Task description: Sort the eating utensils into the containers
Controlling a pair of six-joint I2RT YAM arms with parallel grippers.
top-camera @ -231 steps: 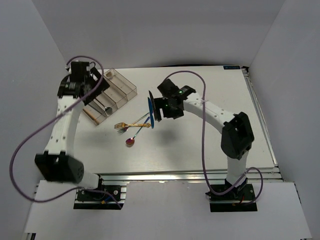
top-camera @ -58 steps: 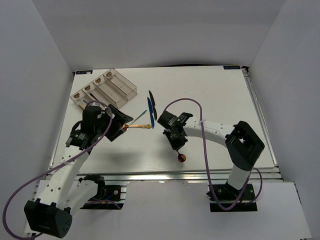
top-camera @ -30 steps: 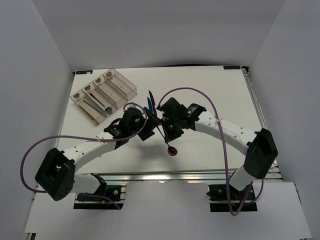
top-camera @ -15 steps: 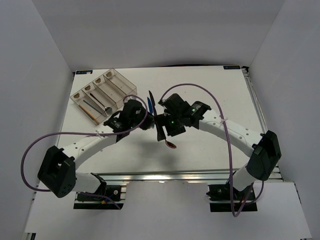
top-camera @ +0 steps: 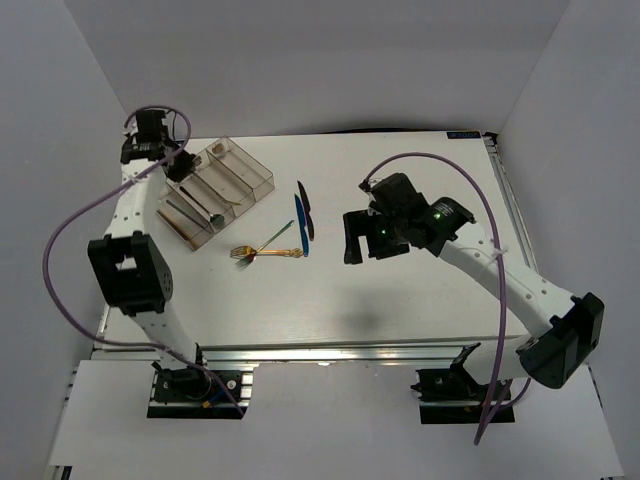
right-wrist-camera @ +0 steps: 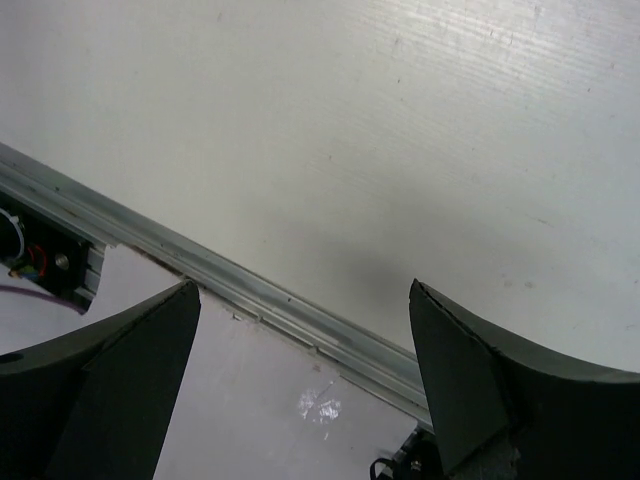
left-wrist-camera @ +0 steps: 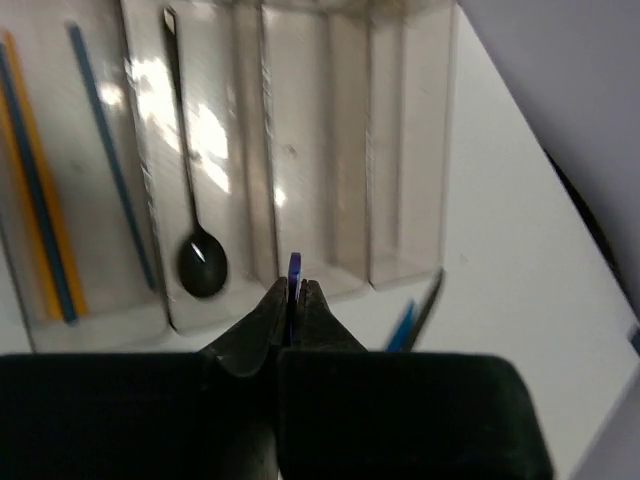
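— White table (top-camera: 430, 180), far left corner: what changed?

— The left gripper (left-wrist-camera: 293, 290) is clamped on the iridescent spoon (left-wrist-camera: 294, 266), taken from the right gripper (right-wrist-camera: 300, 295), which is now spread and empty. It has carried the spoon above the organiser tray (left-wrist-camera: 258, 120), near the black spoon (left-wrist-camera: 200, 268). A drop looks next. The gold fork (top-camera: 262, 251), blue knife (top-camera: 300, 225) and black knife (top-camera: 305, 196) wait outside.

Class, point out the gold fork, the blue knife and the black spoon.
gold fork (top-camera: 266, 252): top view, middle of its handle.
blue knife (top-camera: 301, 228): top view, middle of its length.
black spoon (left-wrist-camera: 202, 268): left wrist view, its bowl.
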